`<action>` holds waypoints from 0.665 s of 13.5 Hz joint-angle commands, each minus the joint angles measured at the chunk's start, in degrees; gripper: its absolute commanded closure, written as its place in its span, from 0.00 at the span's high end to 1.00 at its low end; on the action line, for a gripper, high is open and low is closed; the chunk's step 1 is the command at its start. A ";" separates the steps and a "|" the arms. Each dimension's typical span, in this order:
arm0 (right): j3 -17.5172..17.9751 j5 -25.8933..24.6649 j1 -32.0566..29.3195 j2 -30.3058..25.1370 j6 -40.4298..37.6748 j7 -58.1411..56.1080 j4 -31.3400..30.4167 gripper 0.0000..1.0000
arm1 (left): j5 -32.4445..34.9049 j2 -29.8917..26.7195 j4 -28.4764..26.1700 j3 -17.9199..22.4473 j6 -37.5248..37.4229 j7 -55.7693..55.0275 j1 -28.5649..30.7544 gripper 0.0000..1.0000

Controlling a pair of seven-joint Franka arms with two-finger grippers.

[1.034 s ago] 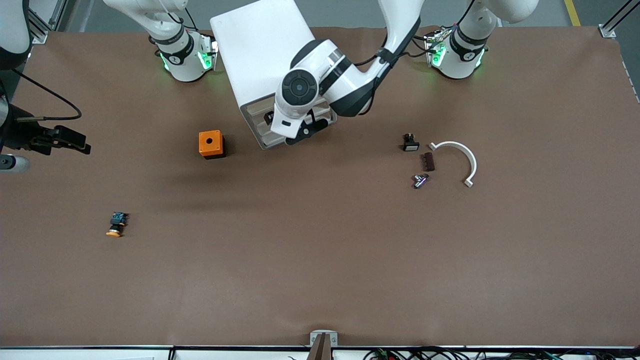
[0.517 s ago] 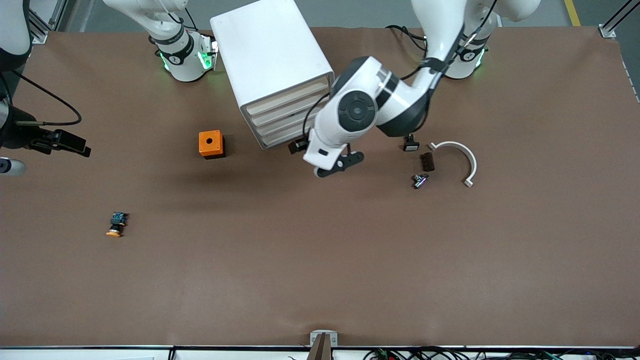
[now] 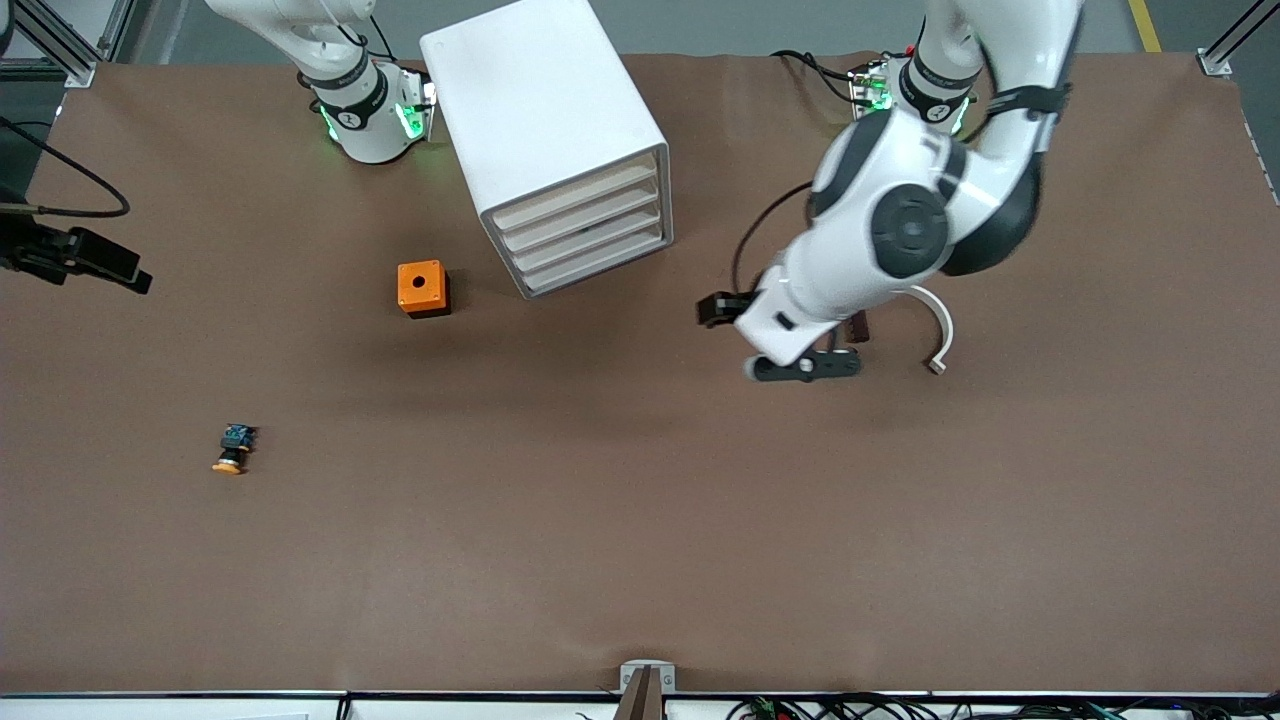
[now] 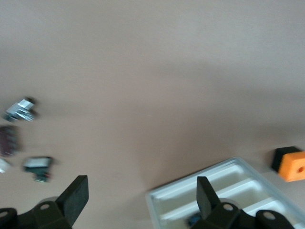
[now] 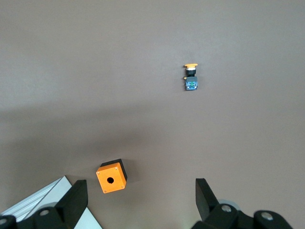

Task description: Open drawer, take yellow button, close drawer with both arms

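**Both my grippers spread and empty, button out on the table**

My left gripper (image 4: 138, 202) hangs over the small parts at the left arm's end of the table, fingers apart, nothing between them. My own forearm hides most of those parts from the front camera; only the white curved piece (image 3: 940, 325) shows clearly. The wrist camera catches a silvery part (image 4: 20, 109) and a black-and-white part (image 4: 37, 164), both blurred.

The cabinet (image 3: 545, 130) has all four fronts flush, the drawer (image 3: 575, 195) shut. Its contents are hidden.

My right gripper (image 5: 138, 202), fingers apart, waits high at the right arm's end of the table. The button (image 3: 233, 448) lies on the bare table, well apart from both grippers.
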 commanded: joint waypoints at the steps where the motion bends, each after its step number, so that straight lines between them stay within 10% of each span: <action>1: -0.08 -0.09 0.28 0.80 -1.74 1.26 2.43 1.00 | 1.20 -9.27 -10.54 -0.45 0.58 8.93 4.80 1.00; 9: -0.43 -0.18 -1.98 -1.75 -6.65 -10.84 2.51 1.00 | 10.15 -24.31 -23.03 -0.62 -1.44 24.87 16.41 1.00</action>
